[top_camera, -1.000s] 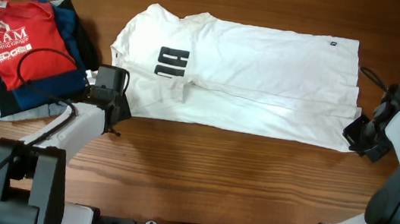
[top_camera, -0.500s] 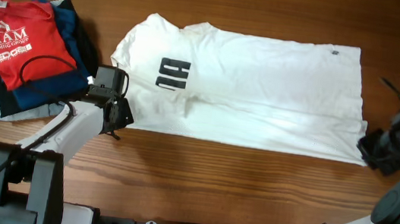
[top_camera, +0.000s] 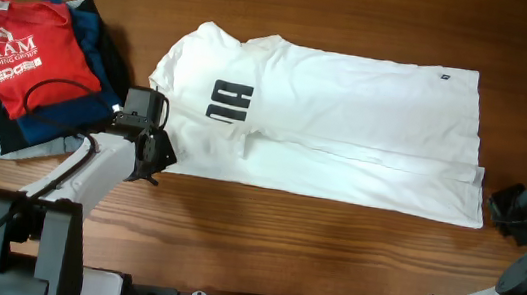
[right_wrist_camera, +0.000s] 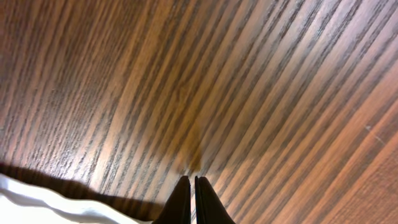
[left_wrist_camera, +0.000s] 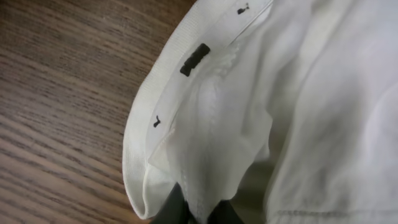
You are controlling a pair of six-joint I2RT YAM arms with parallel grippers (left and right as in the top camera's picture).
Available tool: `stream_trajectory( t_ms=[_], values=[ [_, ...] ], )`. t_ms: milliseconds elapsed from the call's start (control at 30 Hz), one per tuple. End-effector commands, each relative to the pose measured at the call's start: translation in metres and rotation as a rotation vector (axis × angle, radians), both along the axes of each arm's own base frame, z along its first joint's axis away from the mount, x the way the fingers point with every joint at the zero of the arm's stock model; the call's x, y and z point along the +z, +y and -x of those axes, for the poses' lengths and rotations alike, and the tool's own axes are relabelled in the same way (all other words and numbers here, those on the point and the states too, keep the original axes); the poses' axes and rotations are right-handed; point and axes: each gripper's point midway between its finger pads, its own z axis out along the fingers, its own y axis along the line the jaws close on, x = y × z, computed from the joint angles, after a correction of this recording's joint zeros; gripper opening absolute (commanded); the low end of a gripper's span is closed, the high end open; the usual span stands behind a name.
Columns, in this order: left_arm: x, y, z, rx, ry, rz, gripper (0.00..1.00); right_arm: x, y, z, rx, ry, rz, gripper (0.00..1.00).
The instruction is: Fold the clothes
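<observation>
I am seeing the white shirt lying spread at the centre of the worktop. The left gripper is pinching its 9 o'clock edge in the jaws. The right gripper is sitting just beside the shirt at 3 o'clock, jaws pressed together and empty.

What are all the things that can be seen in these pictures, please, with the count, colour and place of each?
T-shirt: one, white with black print, spread flat mid-table.
pile of folded clothes: one, red on top, blue, black and grey beneath, at the table's left end.
table: one, brown wood, under everything.
left gripper: one, black, pinching the T-shirt's lower left edge.
right gripper: one, black, fingers together, over bare wood just right of the T-shirt.
</observation>
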Motion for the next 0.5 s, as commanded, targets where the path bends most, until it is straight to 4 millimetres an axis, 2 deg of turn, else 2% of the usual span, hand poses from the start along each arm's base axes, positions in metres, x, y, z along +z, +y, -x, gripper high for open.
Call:
stream_trajectory(
  t_ms=[0, 167, 467],
  values=[
    [-0.031, -0.002, 0.054, 0.06, 0.194, 0.027, 0.1, 0.016, -0.001, -0.023, 0.011, -0.108, -0.022, 0.04],
    [-0.021, 0.004, 0.052, 0.085, 0.164, -0.007, 0.16, 0.025, 0.005, -0.041, 0.063, -0.205, -0.054, 0.06],
    [0.001, 0.008, 0.04, 0.082, 0.068, -0.023, 0.43, 0.027, 0.017, -0.056, 0.117, -0.261, -0.097, 0.1]
  ],
)
